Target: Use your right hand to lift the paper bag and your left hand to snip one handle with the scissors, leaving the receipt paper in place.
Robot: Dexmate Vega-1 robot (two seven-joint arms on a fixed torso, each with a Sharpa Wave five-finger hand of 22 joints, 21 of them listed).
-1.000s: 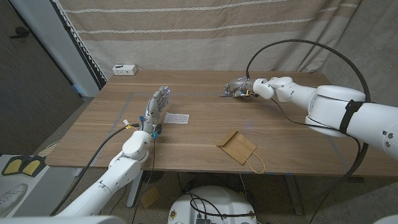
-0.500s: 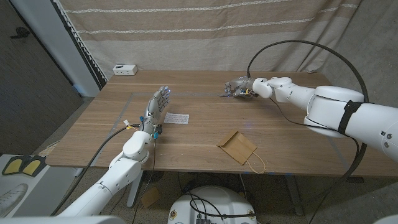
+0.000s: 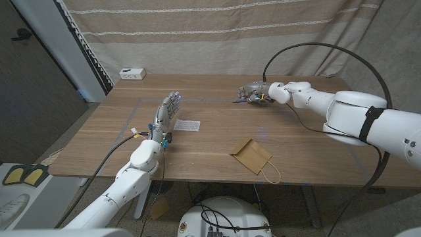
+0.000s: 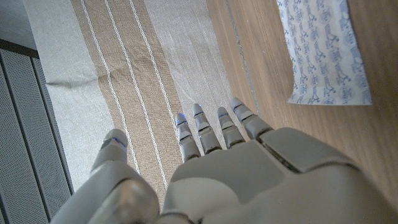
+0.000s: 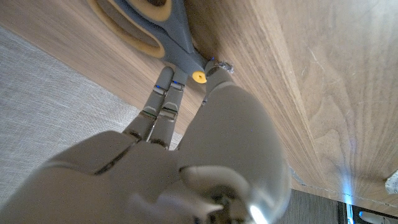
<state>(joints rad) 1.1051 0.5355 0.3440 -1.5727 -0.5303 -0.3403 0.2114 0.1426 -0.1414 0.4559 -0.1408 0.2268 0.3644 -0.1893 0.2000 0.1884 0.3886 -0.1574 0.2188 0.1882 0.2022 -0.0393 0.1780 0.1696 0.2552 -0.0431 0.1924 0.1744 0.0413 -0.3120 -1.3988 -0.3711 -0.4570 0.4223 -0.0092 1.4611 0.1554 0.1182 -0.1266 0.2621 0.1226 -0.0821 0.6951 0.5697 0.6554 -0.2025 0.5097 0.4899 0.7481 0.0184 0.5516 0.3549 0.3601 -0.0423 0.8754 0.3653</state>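
The brown paper bag (image 3: 250, 155) lies flat near the table's front edge, its string handle (image 3: 272, 172) pointing toward the edge. The white printed receipt (image 3: 187, 124) (image 4: 323, 53) lies left of the middle. My left hand (image 3: 167, 112) (image 4: 249, 168) stands upright just left of the receipt, fingers apart and holding nothing. At the far side of the table my right hand (image 3: 254, 93) (image 5: 186, 124) is on the scissors (image 3: 237, 100) (image 5: 163, 28), which have grey-blue handles with yellow lining. Its thumb and fingertips (image 5: 163, 84) pinch them near the yellow pivot. The scissors lie against the wood.
A small white box (image 3: 132, 73) sits at the table's far left corner. A striped curtain hangs behind the table. A black cable (image 3: 316, 46) arcs above my right arm. Bare wood (image 3: 217, 141) lies between the receipt, the bag and the scissors.
My right hand has edged slightly farther back at the scissors. The left hand, the bag and the receipt have not moved.
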